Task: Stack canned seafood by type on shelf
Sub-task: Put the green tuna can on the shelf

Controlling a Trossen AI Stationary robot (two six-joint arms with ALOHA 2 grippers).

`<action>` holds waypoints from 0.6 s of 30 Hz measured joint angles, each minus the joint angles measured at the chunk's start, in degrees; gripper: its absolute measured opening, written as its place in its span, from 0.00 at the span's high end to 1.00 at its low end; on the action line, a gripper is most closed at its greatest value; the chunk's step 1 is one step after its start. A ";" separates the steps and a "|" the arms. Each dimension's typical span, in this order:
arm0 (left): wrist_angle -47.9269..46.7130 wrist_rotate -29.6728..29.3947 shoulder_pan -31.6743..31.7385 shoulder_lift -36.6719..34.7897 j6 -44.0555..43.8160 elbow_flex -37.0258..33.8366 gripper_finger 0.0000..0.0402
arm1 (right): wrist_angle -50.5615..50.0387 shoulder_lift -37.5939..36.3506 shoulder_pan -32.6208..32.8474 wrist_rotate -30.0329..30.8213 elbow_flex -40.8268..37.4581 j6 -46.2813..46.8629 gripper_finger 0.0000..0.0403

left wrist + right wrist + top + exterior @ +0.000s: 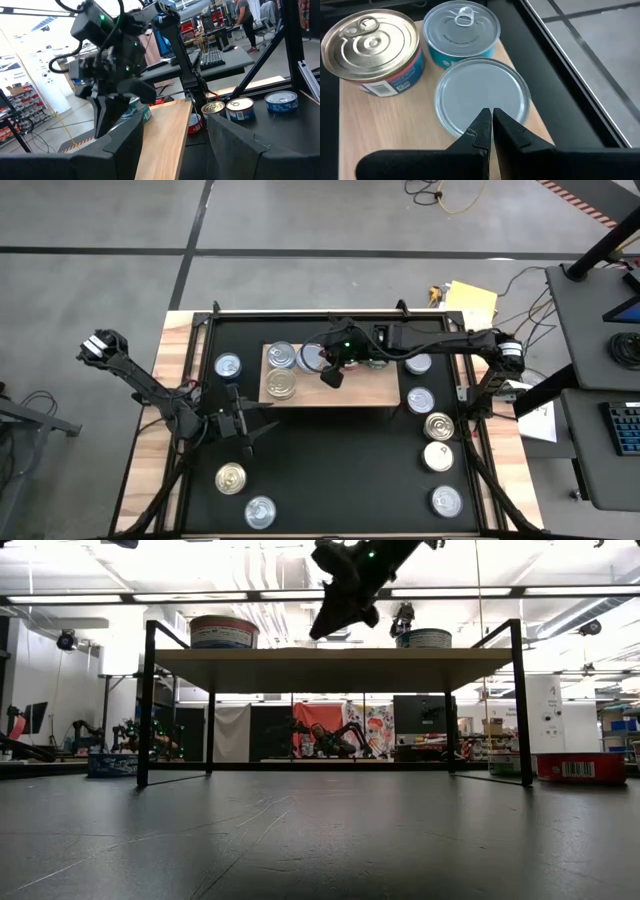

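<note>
1. Above the shelf [330, 385], the right gripper [331, 376] hangs pinched together and empty; four cans [283, 370] sit there.
2. Dropping carelessly, it could knock the plain-topped tin [482, 95] off.
3. Left gripper [240, 427] waits parted over the mat [340, 470].

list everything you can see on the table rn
shelf: one, light wood, back of the mat
cans on shelf: three at its left end, one gold lid, two silver; a fourth can at the right end, partly hidden by the arm
cans on mat: eight, silver, gold or pale lids; five right of the shelf, three left
mat: one, black, covering the tabletop
right gripper: shut, empty, above the shelf
left gripper: open, empty, over the mat left of the shelf
</note>
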 joint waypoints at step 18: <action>-0.02 0.00 0.00 0.00 0.22 0.00 0.49 | 4.16 4.71 0.52 0.13 0.00 -1.00 0.98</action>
